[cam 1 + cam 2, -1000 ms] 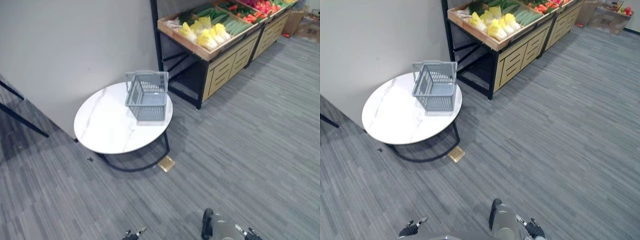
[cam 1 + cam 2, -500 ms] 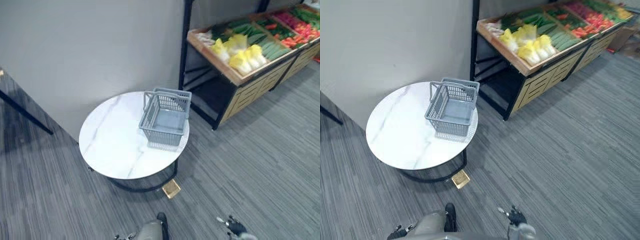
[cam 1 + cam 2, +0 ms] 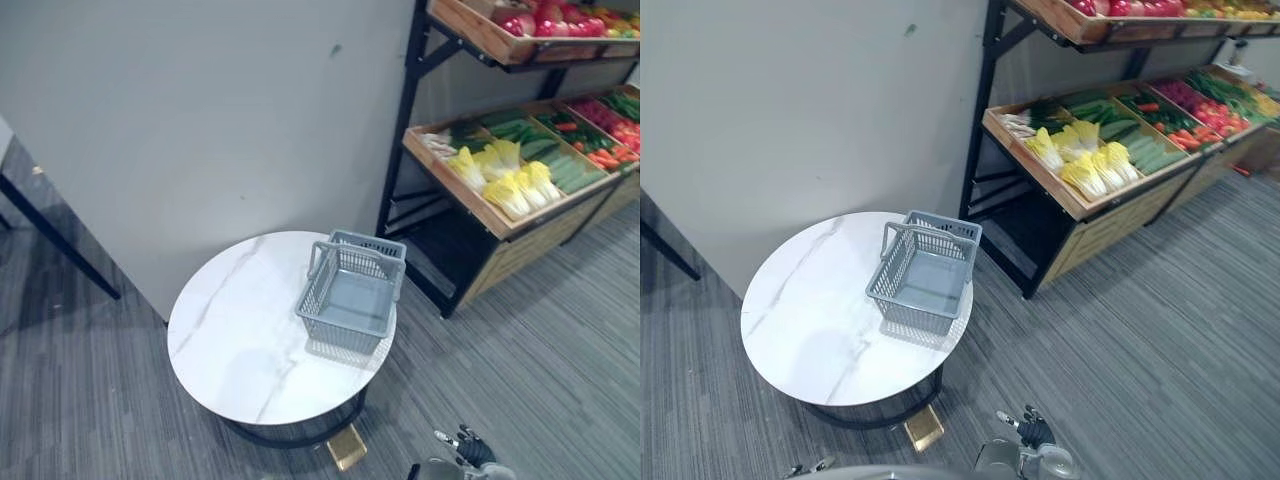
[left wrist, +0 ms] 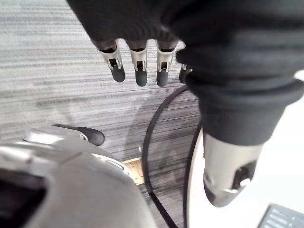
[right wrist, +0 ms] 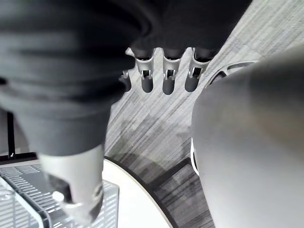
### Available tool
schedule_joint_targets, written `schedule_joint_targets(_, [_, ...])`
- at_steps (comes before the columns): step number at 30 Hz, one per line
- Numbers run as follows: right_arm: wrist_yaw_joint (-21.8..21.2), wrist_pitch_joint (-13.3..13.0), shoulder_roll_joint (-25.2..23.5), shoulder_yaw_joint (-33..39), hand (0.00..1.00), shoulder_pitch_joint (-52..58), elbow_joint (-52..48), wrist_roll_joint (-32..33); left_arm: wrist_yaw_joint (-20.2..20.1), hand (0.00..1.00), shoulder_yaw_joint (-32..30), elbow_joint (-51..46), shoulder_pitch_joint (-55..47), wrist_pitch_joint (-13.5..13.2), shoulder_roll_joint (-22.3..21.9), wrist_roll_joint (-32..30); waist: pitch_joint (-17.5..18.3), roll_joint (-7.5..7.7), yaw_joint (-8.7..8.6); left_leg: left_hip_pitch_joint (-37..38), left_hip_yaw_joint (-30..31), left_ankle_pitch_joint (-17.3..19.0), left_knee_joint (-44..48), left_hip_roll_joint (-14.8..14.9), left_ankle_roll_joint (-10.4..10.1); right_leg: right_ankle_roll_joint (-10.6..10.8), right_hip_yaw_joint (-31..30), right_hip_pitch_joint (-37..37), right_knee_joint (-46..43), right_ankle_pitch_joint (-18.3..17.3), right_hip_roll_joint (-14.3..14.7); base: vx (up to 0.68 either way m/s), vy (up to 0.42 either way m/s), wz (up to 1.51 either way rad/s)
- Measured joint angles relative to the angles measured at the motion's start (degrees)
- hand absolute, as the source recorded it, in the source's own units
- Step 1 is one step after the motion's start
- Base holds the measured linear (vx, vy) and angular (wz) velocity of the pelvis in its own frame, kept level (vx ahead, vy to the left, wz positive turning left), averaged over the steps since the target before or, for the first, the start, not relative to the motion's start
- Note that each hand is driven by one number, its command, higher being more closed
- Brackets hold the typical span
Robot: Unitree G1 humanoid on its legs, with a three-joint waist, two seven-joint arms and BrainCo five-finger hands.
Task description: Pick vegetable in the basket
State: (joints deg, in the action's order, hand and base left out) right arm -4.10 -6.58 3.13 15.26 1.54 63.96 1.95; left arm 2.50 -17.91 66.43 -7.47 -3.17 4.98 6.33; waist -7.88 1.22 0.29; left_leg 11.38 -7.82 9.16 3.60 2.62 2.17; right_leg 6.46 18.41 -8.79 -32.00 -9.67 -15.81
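A grey plastic basket (image 3: 350, 296) stands empty on a round white marble table (image 3: 238, 352), its handle up. Vegetables lie on a wooden shelf (image 3: 470, 205) to the right of it: yellow-green cabbages (image 3: 505, 180), green cucumbers (image 3: 520, 130) and red ones (image 3: 600, 155) further along. My right hand (image 3: 466, 448) hangs low near the floor, well short of the table, fingers (image 5: 164, 76) straight and holding nothing. My left hand (image 4: 141, 71) also hangs beside me, fingers straight and empty. The right wrist view catches a corner of the basket (image 5: 28, 192).
A grey wall (image 3: 200, 120) runs behind the table. An upper shelf (image 3: 500, 40) carries red produce (image 3: 545, 20). The rack's black post (image 3: 402, 130) stands right by the basket. Grey carpet floor (image 3: 560, 340) stretches between me and the rack.
The whole picture has shifted as the camera moved: table and basket now sit lower and further right and the upper shelf has come into view. Both hands still hang low and empty.
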Motion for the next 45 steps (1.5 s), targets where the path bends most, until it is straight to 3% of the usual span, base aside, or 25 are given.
schedule_joint_targets(1, [0.3, 0.1, -0.5, 1.2, 0.00, 0.1, 0.0, -0.2, 0.0, 0.00, -0.8, -0.8, 0.1, -0.2, -0.3, 0.1, -0.1, 0.28, 0.65, -0.1, 1.5, 0.8, -0.4, 0.7, -1.7, 0.2, -2.5, 0.1, 11.5, 3.3, 0.1, 0.18, -0.277, 0.41])
schedule_joint_targets(2, [0.4, 0.1, -0.7, 1.4, 0.00, 0.1, 0.0, -0.2, 0.0, 0.00, -1.0, -0.8, 0.1, -0.3, -0.3, 0.1, -0.1, 0.33, 0.82, -0.1, 1.8, 1.0, -0.4, 0.9, -2.0, 0.2, -3.0, 0.1, 13.3, 4.2, 0.1, 0.20, -0.352, 0.39])
schedule_joint_targets(3, [0.6, 0.1, -1.1, 2.3, 0.00, 0.5, 0.0, -0.2, 0.0, 0.00, -1.7, -1.0, 0.3, -0.5, -0.5, 0.0, -0.1, 0.67, 1.45, -0.1, 3.0, 2.1, -0.4, 1.7, -3.4, 0.2, -5.4, 0.3, 19.0, 7.8, 0.0, 0.21, -0.421, 0.42])
schedule_joint_targets(5, [1.2, 0.2, -2.3, 2.1, 0.00, 1.1, 0.0, -0.2, 0.0, 0.00, -3.2, -1.8, -0.4, -0.6, 0.1, -0.3, 0.4, 3.15, 1.55, 0.5, 4.6, 3.3, -0.7, 2.2, -6.2, 1.5, -7.6, 2.5, 23.6, 10.0, -0.8, 0.23, -0.470, 0.55])
schedule_joint_targets(6, [1.3, 0.4, -2.1, 2.0, 0.00, 1.0, 0.0, -0.5, 0.2, 0.00, -4.5, -1.4, -0.6, -0.5, -0.5, -0.3, 0.4, 2.73, 1.72, 2.0, 4.9, 3.2, -1.8, 4.7, -8.3, 2.8, -5.7, 3.2, 21.9, 10.9, 0.9, 0.25, -0.462, 0.55])
schedule_joint_targets(7, [1.3, 0.4, -1.1, 1.2, 0.00, 0.9, 0.0, -1.0, 0.2, 0.00, -4.3, -1.6, -1.1, -0.6, -1.5, -0.5, 0.7, 1.28, 1.57, 1.5, 4.4, 2.1, -1.5, 6.5, -9.1, 1.8, -4.1, 3.3, 20.4, 8.7, 2.5, 0.25, -0.431, 0.48])
schedule_joint_targets(9, [1.3, 0.4, -0.7, 0.1, 0.00, 0.7, -0.1, -1.0, 0.2, 0.00, -4.2, -1.4, -1.2, -0.7, -2.3, -0.6, 0.9, 0.13, 1.50, 1.4, 4.0, 1.0, -2.7, 8.5, -9.8, 0.7, -1.4, 3.2, 17.6, 5.4, 4.1, 0.24, -0.338, 0.54])
schedule_joint_targets(14, [1.3, 0.7, 0.4, -0.9, 0.00, -0.1, 1.8, -2.0, 0.4, 0.00, -3.8, -0.3, -2.2, -0.6, -2.2, -0.9, 2.6, -0.93, 1.95, 0.7, 5.6, -2.6, -4.1, 10.9, -11.2, -0.2, 2.1, 4.5, 16.3, 1.0, 6.0, 0.23, -0.181, 0.43])
schedule_joint_targets(17, [1.8, 1.0, -0.2, -6.2, 0.00, -0.8, 1.2, -2.8, 0.7, 0.00, -3.1, -0.4, -3.4, -0.4, -0.9, -0.2, 3.6, 0.51, 1.53, -4.3, 7.6, -2.5, 4.4, 11.1, -11.4, -0.9, 2.4, 6.9, 19.0, 2.4, 6.7, 0.23, -0.093, 0.25])
schedule_joint_targets(19, [2.9, 1.2, 0.2, -8.5, 0.00, -0.7, -2.2, -4.4, 1.2, 0.00, -1.6, -0.6, -3.3, -0.6, -0.6, 0.4, 3.5, 0.69, 1.52, -8.0, 8.7, -2.5, 11.6, 11.0, -11.5, -1.1, 2.4, 8.9, 20.3, 2.5, 6.7, 0.21, -0.066, 0.62])
schedule_joint_targets(20, [4.1, 1.2, 1.0, -9.0, 0.00, -1.0, -8.7, -5.6, 1.7, 0.00, -0.1, -1.4, -2.8, -0.7, -0.3, 2.5, 2.3, 0.81, 1.64, -12.2, 8.5, -3.6, 19.6, 10.4, -13.1, -1.1, 3.6, 11.0, 21.6, 2.5, 5.6, 0.14, -0.019, 0.55])
schedule_joint_targets(21, [4.7, 1.2, 1.4, -9.0, 0.00, -1.6, -11.5, -6.0, 1.8, 0.00, 0.2, -1.6, -2.7, -0.8, 0.2, 2.8, 1.4, 1.85, 1.64, -14.2, 8.0, -2.7, 22.3, 10.2, -14.2, -1.1, 3.9, 11.5, 22.1, 2.5, 4.7, 0.11, 0.011, 0.62])
schedule_joint_targets(22, [6.1, 0.9, 2.4, -9.0, 0.00, -3.3, -17.0, -7.1, 2.1, 0.00, 1.4, -2.6, -2.7, -1.3, 0.1, 3.8, 0.9, 1.43, 1.78, -17.2, 4.8, 0.5, 22.1, 10.3, -13.5, -0.9, 4.6, 11.9, 22.2, 2.6, 3.5, 0.03, 0.046, 0.46])
schedule_joint_targets(23, [6.8, 0.8, 3.7, -8.8, 0.00, -4.0, -19.8, -7.6, 2.2, 0.00, 2.2, -3.1, -2.6, -1.4, 0.0, 3.8, 0.6, 0.76, 1.48, -18.6, 3.0, 0.7, 20.2, 10.3, -12.9, -0.8, 5.4, 12.1, 22.1, 2.7, 3.1, 0.06, 0.137, 0.67])
schedule_joint_targets(24, [8.6, 0.3, 7.9, -8.1, 0.00, -5.4, -26.8, -9.7, 2.4, 0.00, 4.1, -3.9, -2.3, -1.4, -1.0, 3.6, 0.4, -1.95, 1.37, -20.9, -1.6, -7.3, 12.7, 9.9, -9.4, 0.0, 7.1, 12.1, 22.0, 3.1, 3.7, 0.05, 0.121, 0.58])
schedule_joint_targets(26, [10.9, 0.3, 10.5, -7.8, 0.00, -6.9, -34.2, -16.1, 3.1, 0.00, 4.9, -4.4, -1.9, -1.4, -0.7, 3.5, 0.5, -1.83, 1.50, -18.8, -2.4, -8.4, 5.8, 8.1, -8.5, 1.2, 6.5, 11.4, 23.4, 3.8, 3.0, 0.04, 0.124, 0.51])
schedule_joint_targets(28, [13.2, 0.1, 12.0, -6.9, 0.00, -11.6, -39.3, -22.2, 3.8, 0.00, 6.2, -5.1, -1.4, -1.4, 0.3, 3.4, -0.5, -0.03, 1.35, -17.8, -2.6, -12.4, -2.6, 6.1, -8.6, 1.9, 5.3, 9.1, 24.9, 4.4, 2.4, -0.01, 0.139, 0.22])
schedule_joint_targets(29, [13.7, 0.2, 12.3, -6.8, 0.00, -13.0, -40.5, -23.2, 3.9, 0.00, 6.4, -5.1, -1.3, -1.4, 0.7, 3.4, -0.8, 0.18, 1.39, -17.9, -2.7, -13.2, -4.0, 6.0, -8.6, 2.1, 4.9, 8.5, 25.1, 4.7, 2.4, -0.05, 0.071, -0.01])
schedule_joint_targets(34, [15.5, 0.1, 14.5, -10.4, 0.00, -15.3, -55.4, -31.3, 3.9, 0.00, 7.5, -5.0, -1.1, -1.3, 1.5, 1.4, -1.4, -0.09, 1.45, -16.0, -4.1, -15.6, -9.1, 5.1, -8.4, 2.9, 2.7, 7.2, 25.7, 5.9, 2.5, -0.04, 0.035, -0.15])
schedule_joint_targets(40, [15.8, 0.2, 15.3, -18.4, 0.00, -18.4, -56.1, -33.4, 4.0, 0.00, 8.1, -4.9, -0.7, -1.2, 1.7, 1.1, -2.7, -0.25, 1.54, -16.3, -4.8, -16.0, -9.5, 4.8, -8.0, 3.0, 1.0, 6.1, 26.1, 6.3, 2.4, -0.08, 0.022, -0.11])
schedule_joint_targets(45, [13.4, 0.8, 16.7, -23.5, 0.00, -25.4, -44.6, -33.4, 4.0, 0.00, 8.7, -4.9, 0.1, -1.3, 1.7, 0.1, -4.3, -0.55, 1.87, -17.4, -4.0, -16.6, -9.5, 4.7, -7.7, 3.2, 1.1, 6.0, 27.2, 6.5, 2.6, -0.07, 0.017, 0.07])
